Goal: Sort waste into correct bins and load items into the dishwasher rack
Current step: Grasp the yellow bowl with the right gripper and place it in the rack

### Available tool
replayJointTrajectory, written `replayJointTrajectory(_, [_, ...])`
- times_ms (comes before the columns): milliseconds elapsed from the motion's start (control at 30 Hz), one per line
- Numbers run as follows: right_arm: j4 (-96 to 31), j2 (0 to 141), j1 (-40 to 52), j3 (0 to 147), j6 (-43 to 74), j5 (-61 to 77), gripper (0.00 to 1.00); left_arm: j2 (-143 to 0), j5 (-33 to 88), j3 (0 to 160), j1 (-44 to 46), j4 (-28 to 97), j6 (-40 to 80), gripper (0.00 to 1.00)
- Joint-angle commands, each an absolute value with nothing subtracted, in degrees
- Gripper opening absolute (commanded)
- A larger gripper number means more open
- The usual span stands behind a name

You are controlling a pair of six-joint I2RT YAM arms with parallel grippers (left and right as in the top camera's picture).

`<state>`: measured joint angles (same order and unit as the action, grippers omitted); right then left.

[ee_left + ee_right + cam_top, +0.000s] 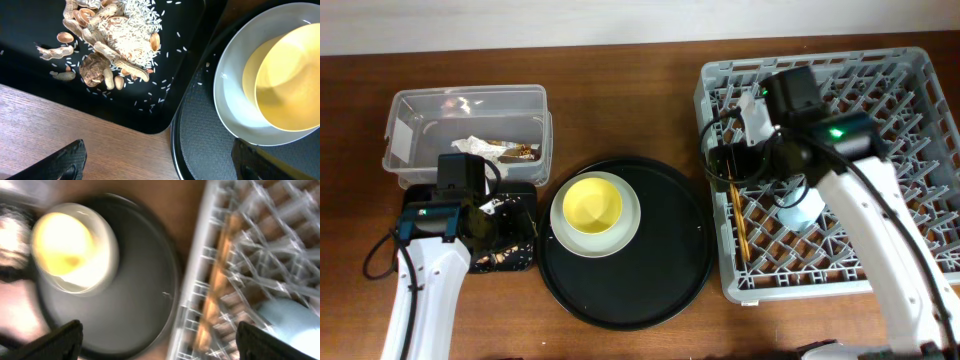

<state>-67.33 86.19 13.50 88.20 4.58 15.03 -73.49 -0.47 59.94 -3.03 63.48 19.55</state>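
Bordering the wooden table (620, 80) runs a pale wall (520, 15).

Overhead straight down; wrist views close, downward, sharing yellow bowl (290, 80).

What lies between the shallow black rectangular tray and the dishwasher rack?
The round black tray, carrying the plate and yellow bowl, shown in the overhead view.
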Motion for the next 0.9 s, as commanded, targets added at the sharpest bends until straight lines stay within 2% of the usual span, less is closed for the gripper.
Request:
replayJointTrajectory(0, [-63.09,88.14,15.59,88.92,4.93,27.42,0.98,-72.84,-0.89,60.05,-3.16,64.16,19.70,0.92])
replayJointTrajectory(33, [-61.47,91.39,19.73,88.92,4.93,27.40,0.78,-72.84,-1.06,60.03,-3.16,64.18,19.70,0.92])
replayJointTrajectory(67, [-60.97,92.53,21.19,88.92,4.93,27.40,0.72,-72.84,-1.54,60.03,-3.16,64.40,19.73,0.92])
replayJointTrajectory(100, [-58.81,97.27,26.48,88.92,7.53,24.27,0.62,-72.84,-5.06,60.05,-3.18,66.19,23.83,0.92])
replayJointTrajectory(200, [-52.38,106.80,34.37,88.92,14.31,20.05,0.57,-72.84,-8.82,60.05,-3.18,68.10,25.69,0.97])
replayJointTrajectory(333, [-48.07,115.92,39.77,88.92,23.79,12.38,0.52,-72.84,-8.84,60.05,-3.16,68.03,25.69,0.99])
replayJointTrajectory(367, [-47.42,118.50,40.18,88.92,26.87,11.68,0.47,-72.84,-8.84,60.05,-3.16,68.01,25.69,0.99])
replayJointTrajectory(400, [-47.09,120.05,40.16,88.92,28.56,11.44,0.40,-72.84,-8.84,60.03,-3.16,68.01,25.69,0.99])
replayJointTrajectory(467, [-46.74,121.03,40.05,89.08,29.23,10.94,0.04,-72.84,-8.84,60.05,-3.16,68.03,25.69,0.99])
replayJointTrajectory(567, [-53.49,116.99,37.98,93.34,28.75,2.76,0.04,-72.84,-8.84,60.05,-3.16,68.03,25.69,0.99])
replayJointTrajectory(700, [-67.40,107.00,31.22,105.84,21.52,-15.22,0.04,-72.84,-8.84,60.03,-3.16,68.01,25.67,0.99])
replayJointTrajectory(800, [-65.95,100.47,21.98,106.43,18.55,-27.18,0.04,-72.84,-8.84,60.03,-3.16,67.57,25.69,0.99])
replayJointTrajectory(867, [-60.36,100.66,15.51,106.41,9.19,-35.09,0.04,-72.84,-8.84,60.03,-3.16,67.09,25.69,0.99])
